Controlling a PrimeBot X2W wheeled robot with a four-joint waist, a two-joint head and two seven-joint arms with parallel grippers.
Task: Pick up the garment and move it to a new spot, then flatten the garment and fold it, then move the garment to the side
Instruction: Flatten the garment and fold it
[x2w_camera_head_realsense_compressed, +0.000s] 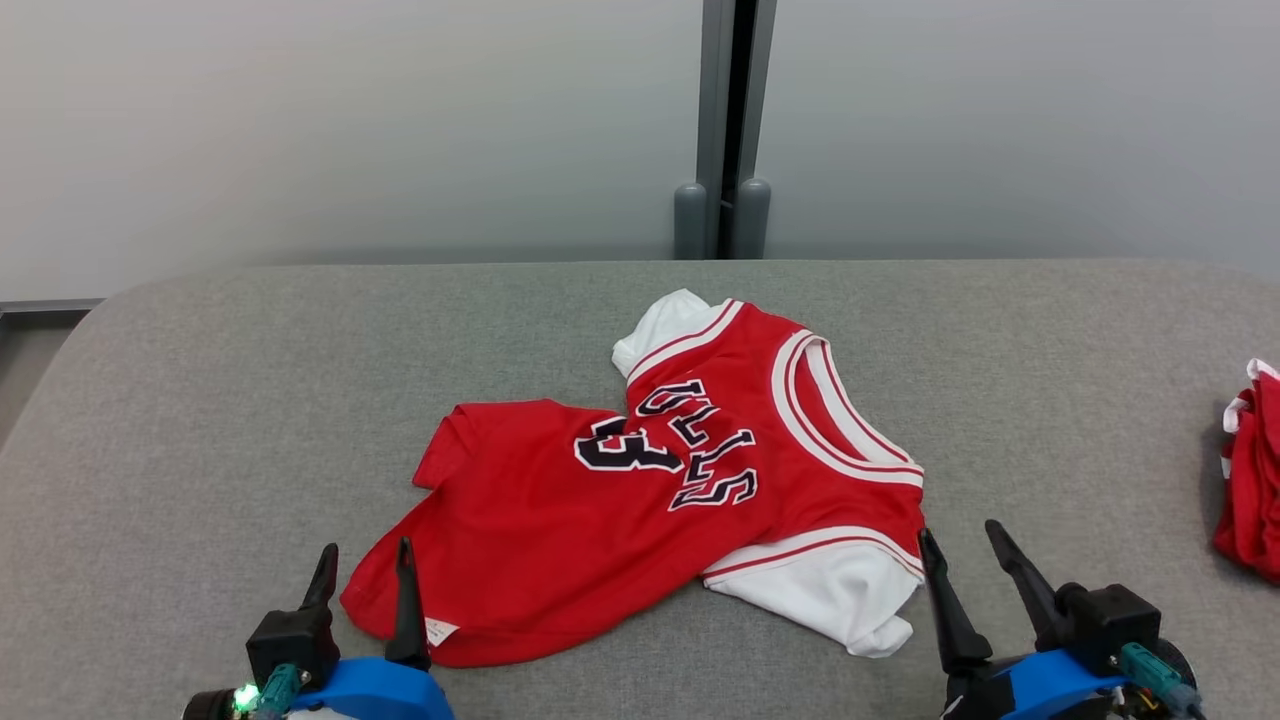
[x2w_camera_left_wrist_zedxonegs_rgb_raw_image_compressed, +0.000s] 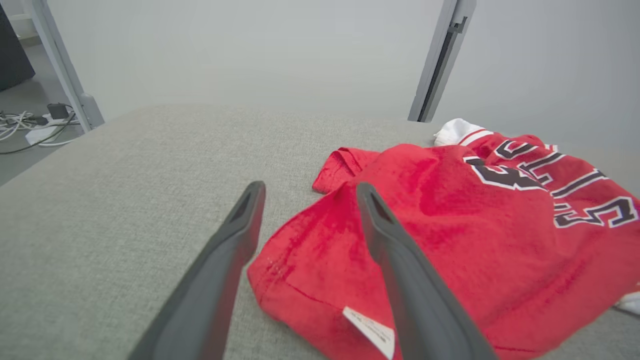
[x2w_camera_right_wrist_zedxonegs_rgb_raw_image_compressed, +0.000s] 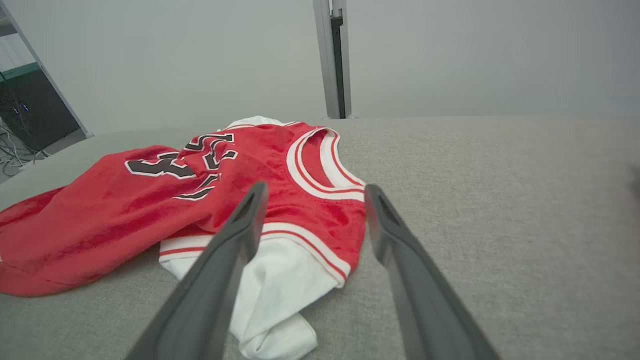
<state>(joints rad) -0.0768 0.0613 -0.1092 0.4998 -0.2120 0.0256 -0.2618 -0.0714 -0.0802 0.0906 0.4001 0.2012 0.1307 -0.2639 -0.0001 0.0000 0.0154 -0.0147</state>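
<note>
Red jersey, crumpled, mid grey padded table.
Left gripper fingers spread at its hem; right gripper spread beside white sleeve. Second red garment cut off at right edge.

One jersey; one red bundle; two grippers.

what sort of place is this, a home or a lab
Probably a lab or test room: plain pale partition panels joined by a grey post behind the grey fabric-covered table, loose cables on the floor, and a dark equipment cabinet with small lights.
</note>
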